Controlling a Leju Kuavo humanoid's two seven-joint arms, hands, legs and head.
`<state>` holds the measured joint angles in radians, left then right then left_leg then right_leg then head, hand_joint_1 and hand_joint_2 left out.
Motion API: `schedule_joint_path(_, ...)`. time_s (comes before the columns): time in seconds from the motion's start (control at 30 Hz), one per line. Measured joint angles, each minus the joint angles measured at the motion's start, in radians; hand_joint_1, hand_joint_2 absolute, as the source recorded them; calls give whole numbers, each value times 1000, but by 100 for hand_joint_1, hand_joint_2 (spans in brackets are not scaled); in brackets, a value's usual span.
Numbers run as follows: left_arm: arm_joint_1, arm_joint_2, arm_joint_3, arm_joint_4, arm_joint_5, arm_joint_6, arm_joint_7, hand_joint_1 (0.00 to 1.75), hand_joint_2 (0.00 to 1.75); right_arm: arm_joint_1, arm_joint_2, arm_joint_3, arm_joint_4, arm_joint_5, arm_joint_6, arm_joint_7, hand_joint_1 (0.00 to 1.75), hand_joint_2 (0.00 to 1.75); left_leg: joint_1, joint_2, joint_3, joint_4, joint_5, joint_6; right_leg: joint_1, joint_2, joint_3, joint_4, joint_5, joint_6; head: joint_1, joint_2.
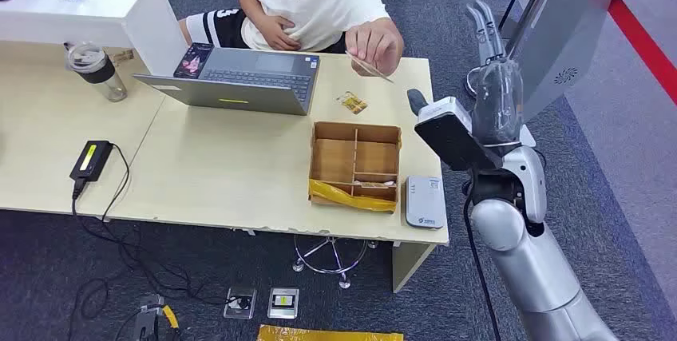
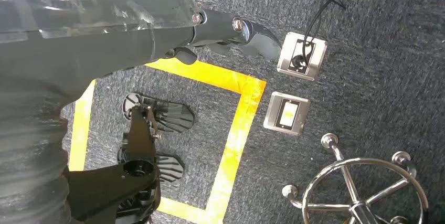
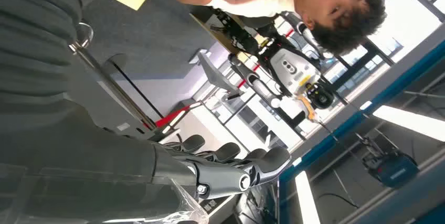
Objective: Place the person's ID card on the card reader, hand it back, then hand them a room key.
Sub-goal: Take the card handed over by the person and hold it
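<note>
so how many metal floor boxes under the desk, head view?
2. Both sit on the carpet below the desk's front edge, side by side: one floor box with a cable plugged in, the other floor box just right of it. More may be hidden.

A pale wooden table (image 1: 223, 173) stands on grey carpet. On it lie an open laptop (image 1: 239, 79) at the far edge, a small packet (image 1: 352, 103) just right of it, a divided wooden box (image 1: 355, 164) nearer the front, and a white card reader (image 1: 425, 201) just beside the box at the right front corner. To the left are a black adapter (image 1: 91, 159) with its cable and a lidded tumbler (image 1: 96, 71).
</note>
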<state>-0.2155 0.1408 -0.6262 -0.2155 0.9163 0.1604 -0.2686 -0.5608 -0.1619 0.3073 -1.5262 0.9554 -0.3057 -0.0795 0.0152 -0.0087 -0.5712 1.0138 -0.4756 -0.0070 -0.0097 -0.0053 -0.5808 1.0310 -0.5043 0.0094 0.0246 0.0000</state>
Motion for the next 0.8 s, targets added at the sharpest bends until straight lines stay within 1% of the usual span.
schedule_joint_path(0.67,-21,-5,-14,0,-20,0,13,0,175,-4,1,29,75,28,11,30,1,175,0,0,0,0,0,0,0,0,0,0,0,0,0,0)
schedule_joint_path(0.7,-22,-5,-14,0,-22,0,15,0,175,-4,2,29,77,31,12,31,7,175,0,0,0,0,0,0,0,0,0,0,0,0,0,0)
schedule_joint_path(0.8,-25,-6,-14,0,-26,1,19,0,175,-4,7,29,85,40,17,35,64,175,0,0,0,0,0,0,0,0,0,0,0,0,0,0)
